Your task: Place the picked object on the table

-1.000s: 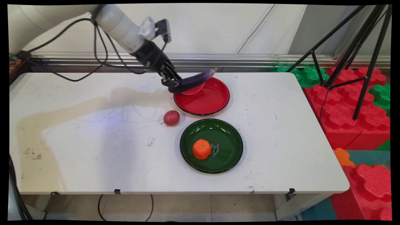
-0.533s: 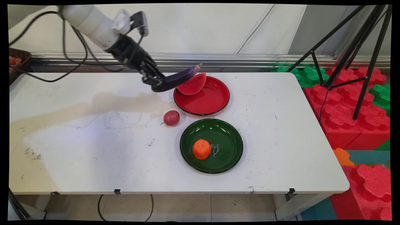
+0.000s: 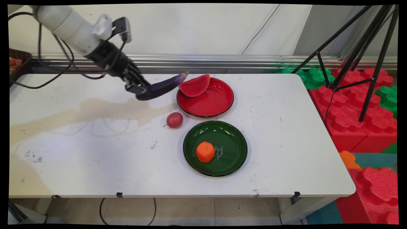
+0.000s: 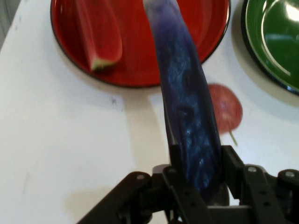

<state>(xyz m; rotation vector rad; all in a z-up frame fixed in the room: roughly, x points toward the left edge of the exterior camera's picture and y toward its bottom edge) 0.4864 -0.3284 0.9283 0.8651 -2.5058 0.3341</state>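
Observation:
My gripper (image 3: 141,91) (image 4: 198,161) is shut on the thick end of a long purple eggplant (image 3: 165,86) (image 4: 184,98). It holds the eggplant in the air above the table, left of the red plate (image 3: 213,101) (image 4: 140,70). The eggplant's tip points toward a watermelon slice (image 3: 194,86) (image 4: 99,32) that leans on the plate's left rim. A small red fruit (image 3: 174,120) (image 4: 229,109) lies on the table below the eggplant.
A green plate (image 3: 229,141) (image 4: 273,42) with an orange (image 3: 205,151) on it sits in front of the red plate. A dark basket (image 3: 17,63) stands at the far left edge. A black tripod (image 3: 359,51) and red and green foam blocks (image 3: 359,111) stand right of the table.
The gripper has carried the eggplant to the left, off the red plate. The watermelon slice, hidden behind the eggplant before, now shows in full.

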